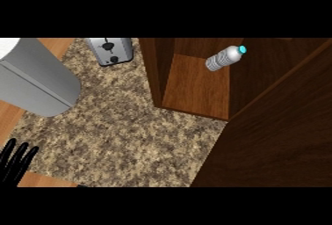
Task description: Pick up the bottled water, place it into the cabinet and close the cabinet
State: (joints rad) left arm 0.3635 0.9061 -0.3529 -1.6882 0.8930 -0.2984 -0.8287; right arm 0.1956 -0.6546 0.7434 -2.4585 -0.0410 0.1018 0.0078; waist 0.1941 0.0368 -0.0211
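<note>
Up at the far right, the bottled water (224, 58) is lying tilted on the wooden shelf inside the cabinet (194, 88), its blue cap pointing up and to the right. The cabinet's dark door (279, 132) is standing open, sweeping across the right side of the view. Well apart from the bottle, at the lower left edge, the left hand (14, 162) is resting with its fingers straight and spread, pointing upward, holding nothing. A silver toaster (111, 50) is sitting on the granite counter (130, 132) just left of the cabinet.
</note>
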